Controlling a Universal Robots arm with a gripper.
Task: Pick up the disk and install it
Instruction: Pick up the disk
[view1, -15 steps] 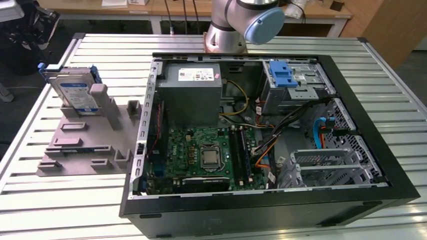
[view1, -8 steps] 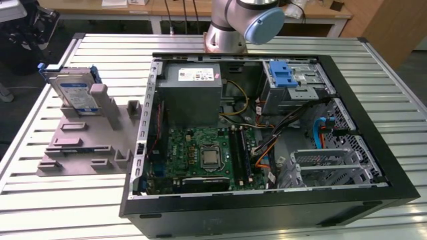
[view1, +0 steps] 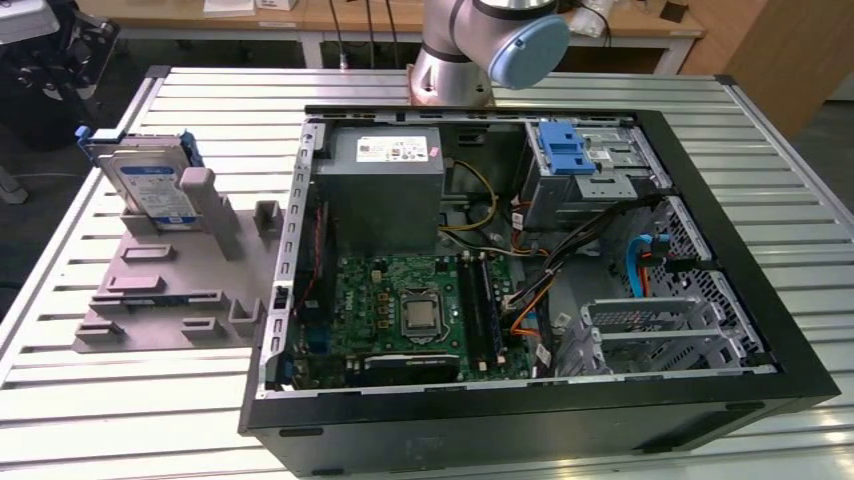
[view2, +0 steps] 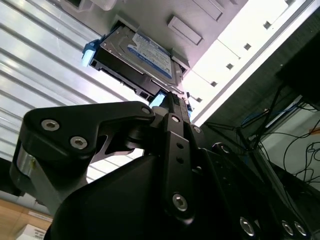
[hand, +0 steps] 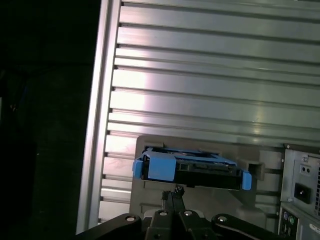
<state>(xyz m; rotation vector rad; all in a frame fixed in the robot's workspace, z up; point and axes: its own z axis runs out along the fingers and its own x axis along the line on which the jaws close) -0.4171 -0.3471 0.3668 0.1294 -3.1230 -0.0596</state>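
While the disk (view1: 144, 185) stands on edge in the grey holder (view1: 160, 300) on the slatted table (view1: 120, 410), at the exterior view's left of the open PC case (view1: 534, 405), the gripper (hand: 173, 192) sits close by its blue-railed edge in both wrist views. Its fingers are pinched together w/ nothing between them, and contact w/ the disk isn't clear.

Handling, as a judgement: stiff metal body, dense for its size, no flex. The smooth faces are prob. slippery, and it's shock-sensitive, so no knocks. Blue plastic rails look thinner (may bend under a hard squeeze). Best hold is prob. across the flat faces near the free upper end, clear of the holder's posts.
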